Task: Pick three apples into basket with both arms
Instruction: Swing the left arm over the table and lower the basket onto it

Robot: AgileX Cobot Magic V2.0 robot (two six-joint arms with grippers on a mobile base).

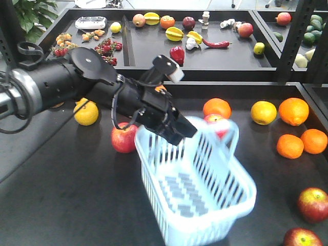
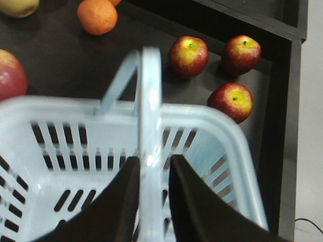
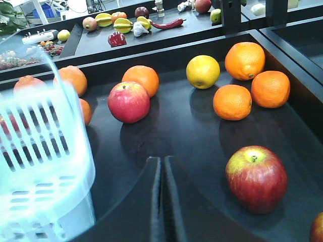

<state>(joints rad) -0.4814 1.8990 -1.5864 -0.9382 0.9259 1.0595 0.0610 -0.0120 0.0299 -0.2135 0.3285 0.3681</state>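
My left gripper (image 2: 153, 159) is shut on the swing handle (image 2: 150, 101) of the pale blue slotted basket (image 2: 60, 106). In the front view the basket (image 1: 197, 189) hangs tilted and blurred under the left gripper (image 1: 179, 130), and it looks empty. Three red apples with yellow tops (image 2: 188, 55) (image 2: 241, 53) (image 2: 231, 101) lie on the black surface beyond the basket's far corner. Two of them show at the front right (image 1: 312, 204) (image 1: 302, 238). My right gripper (image 3: 162, 159) is shut on nothing, low over the surface. One apple (image 3: 256, 177) lies to its right and the basket (image 3: 40, 151) to its left.
One lighter red apple sits behind the basket and another to its left. Several oranges (image 1: 293, 111) (image 1: 290, 146) (image 1: 313, 141) (image 1: 217, 107) and a lemon (image 1: 263, 112) lie at the back right. A yellow fruit (image 1: 86, 113) lies under the left arm. A raised bin of assorted fruit (image 1: 177, 33) stands behind.
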